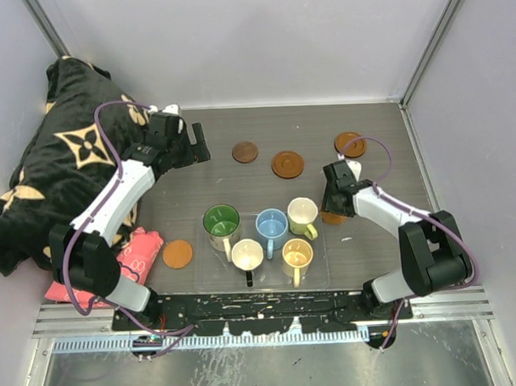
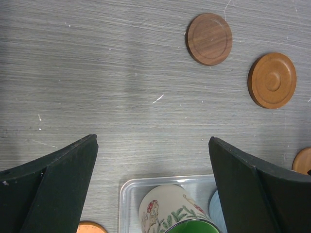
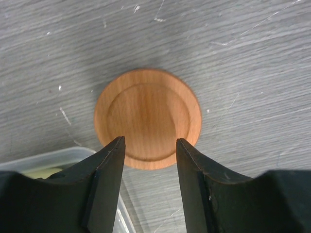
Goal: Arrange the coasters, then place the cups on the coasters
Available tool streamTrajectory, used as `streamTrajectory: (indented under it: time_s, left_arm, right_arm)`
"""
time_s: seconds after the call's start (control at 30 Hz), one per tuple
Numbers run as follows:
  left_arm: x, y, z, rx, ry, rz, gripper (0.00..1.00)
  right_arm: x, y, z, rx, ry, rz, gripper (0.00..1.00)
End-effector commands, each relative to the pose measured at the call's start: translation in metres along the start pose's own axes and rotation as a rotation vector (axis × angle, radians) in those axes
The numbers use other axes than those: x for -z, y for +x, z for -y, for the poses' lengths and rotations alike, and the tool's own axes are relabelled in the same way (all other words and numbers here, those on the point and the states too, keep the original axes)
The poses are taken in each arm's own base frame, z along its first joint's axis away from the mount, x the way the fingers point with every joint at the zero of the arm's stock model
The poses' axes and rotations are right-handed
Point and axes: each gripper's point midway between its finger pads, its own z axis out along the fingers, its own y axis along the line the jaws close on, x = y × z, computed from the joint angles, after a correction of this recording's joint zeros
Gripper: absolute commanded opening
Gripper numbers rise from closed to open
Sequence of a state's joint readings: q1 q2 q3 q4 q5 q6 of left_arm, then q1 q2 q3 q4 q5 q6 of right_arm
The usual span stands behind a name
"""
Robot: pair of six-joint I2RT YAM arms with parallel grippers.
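Coaster (image 3: 147, 119) sits centre of right wrist view, flat on tabletop (image 3: 243, 58), just beside tray (image 3: 58, 158) corner. Looks like wood: light, stiff, thin, probably slick. Pinch across rim. Right gripper (image 3: 149, 141) part-open over near edge, holding nothing. Left gripper (image 2: 153, 140) wide open.

Grey wood-grain table (image 1: 264, 125) fills the middle; grain runs left-right, w/ fine pale scratches and nicks seen up close. Plain white back wall (image 1: 253, 41) at far side, white left wall (image 1: 8, 83) and right wall (image 1: 484, 109) closing it in. Slim metal corner posts, far left (image 1: 46, 27) and far right (image 1: 435, 43), lean outward toward the top. Ribbed aluminium rail (image 1: 50, 319) along near edge; below it a dull metal sheet (image 1: 247, 371) w/ blotchy sheen. Black cloth (image 1: 45, 166) w/ cream flower motifs heaped at far-left corner. Light soft, even, approx. overhead; shadows faint.
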State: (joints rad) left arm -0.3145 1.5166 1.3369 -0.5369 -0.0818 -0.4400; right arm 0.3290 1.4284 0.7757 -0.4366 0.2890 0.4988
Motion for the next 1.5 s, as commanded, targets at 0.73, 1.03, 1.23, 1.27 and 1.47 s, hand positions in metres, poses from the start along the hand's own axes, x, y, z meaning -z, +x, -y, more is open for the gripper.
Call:
streamTrajectory:
  time_s: [0.73,1.03,1.23,1.27,1.47]
  left_arm:
    - [-0.001,-0.017,0.005,-0.024,-0.003,0.030,0.98]
    - [-0.002,-0.018,0.005,-0.029,-0.005,0.029,0.98]
    - [-0.005,-0.018,0.005,-0.030,-0.008,0.028,0.98]
    - [-0.006,-0.017,0.005,-0.030,-0.009,0.025,0.98]
    - [-0.011,-0.018,0.005,-0.036,-0.016,0.015,0.98]
  right_arm:
    - [-0.047,-0.042,-0.029,-0.012,-0.008,0.023,0.53]
    - [-0.069,-0.073,-0.048,-0.008,-0.003,0.040,0.53]
    - [-0.088,-0.093,-0.059,-0.025,-0.022,0.038,0.53]
    - [-0.090,-0.096,-0.060,-0.027,-0.021,0.041,0.53]
    - [-0.112,-0.117,-0.058,-0.048,-0.004,0.042,0.53]
